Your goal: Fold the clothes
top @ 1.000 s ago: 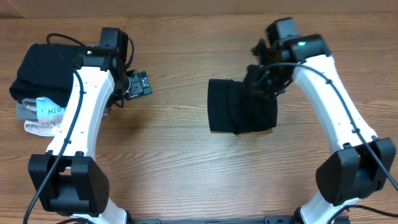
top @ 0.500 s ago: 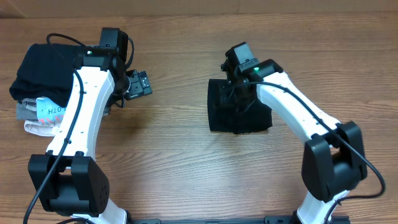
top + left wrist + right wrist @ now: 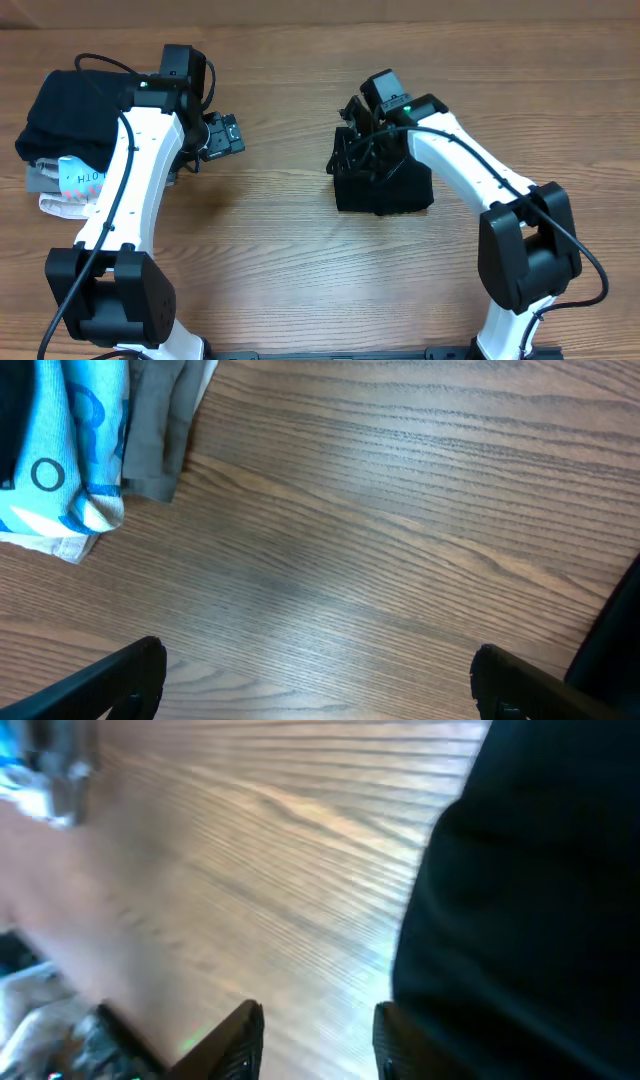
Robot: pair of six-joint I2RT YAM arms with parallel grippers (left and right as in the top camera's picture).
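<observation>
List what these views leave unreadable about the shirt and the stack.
- Overhead: the right claw and its arm cover the top of the black T-shirt; logo unseen.
- Right wrist: blurred; shirt contact unclear.
- Left wrist: the folded stack is cut off by the frame's corner.

Bare table (image 3: 285,235) between T-shirt (image 3: 390,190) (black) and stack (image 3: 62,125)

From overhead the right arm (image 3: 460,162) hides the top edge of the black T-shirt (image 3: 390,195). The right wrist view is blurred. The folded pile (image 3: 85,435) runs off the left wrist view's corner.
</observation>
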